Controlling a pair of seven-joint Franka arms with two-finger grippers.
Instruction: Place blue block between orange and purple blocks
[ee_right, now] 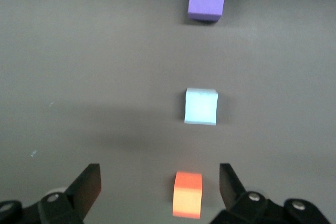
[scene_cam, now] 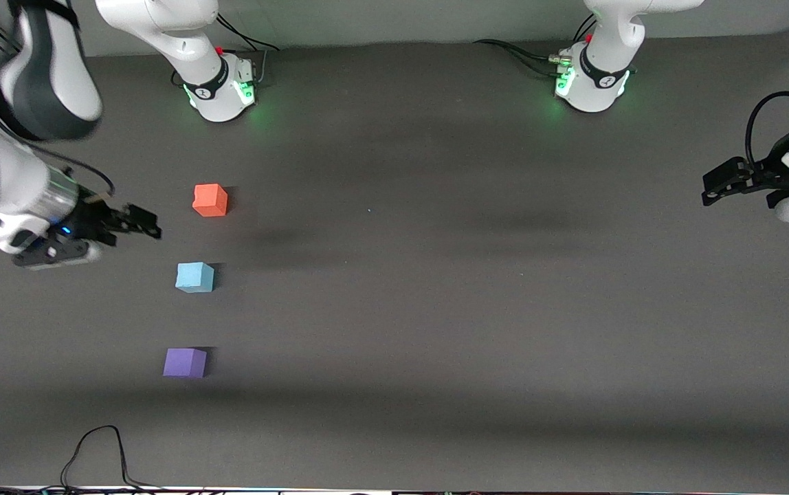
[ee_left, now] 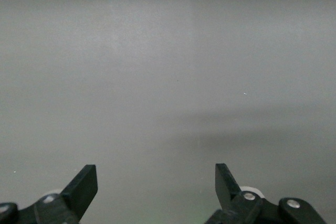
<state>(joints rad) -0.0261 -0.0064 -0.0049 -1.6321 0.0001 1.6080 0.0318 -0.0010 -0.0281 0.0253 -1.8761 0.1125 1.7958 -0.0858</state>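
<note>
The right tool (scene_cam: 143, 223) hangs with jaws apart and empty over the dark surface (scene_cam: 436, 309) beside the orange-red foam cube (scene_cam: 210, 200), evidently clear of the row. The light sky-blue foam cube (scene_cam: 194, 277) sits between that cube and the violet-purple foam cube (scene_cam: 185, 362), so the placement looks done. The left tool (scene_cam: 717, 185) waits, jaws apart, at its own end

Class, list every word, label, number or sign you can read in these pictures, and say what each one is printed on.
No text can be read.
Orange block, blue block, purple block: plain faces, no markings.
Black bands on the two arm bases: a small white mark on each, too small to read.
</note>
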